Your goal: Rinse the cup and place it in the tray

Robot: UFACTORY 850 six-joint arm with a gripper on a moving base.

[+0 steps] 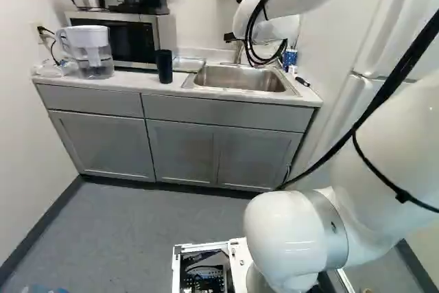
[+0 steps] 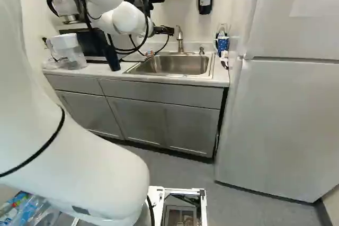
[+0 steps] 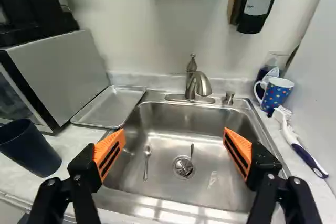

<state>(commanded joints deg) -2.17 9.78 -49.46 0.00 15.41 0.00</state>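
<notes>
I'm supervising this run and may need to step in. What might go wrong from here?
The open gripper could clip the dark cup, which stands on the counter close beside one finger, and tip it over.

The blue mug on the sink's other side might be mistaken for the cup to rinse.

The tray lies right beside the microwave, so a cup being lowered there may bump that.
</notes>
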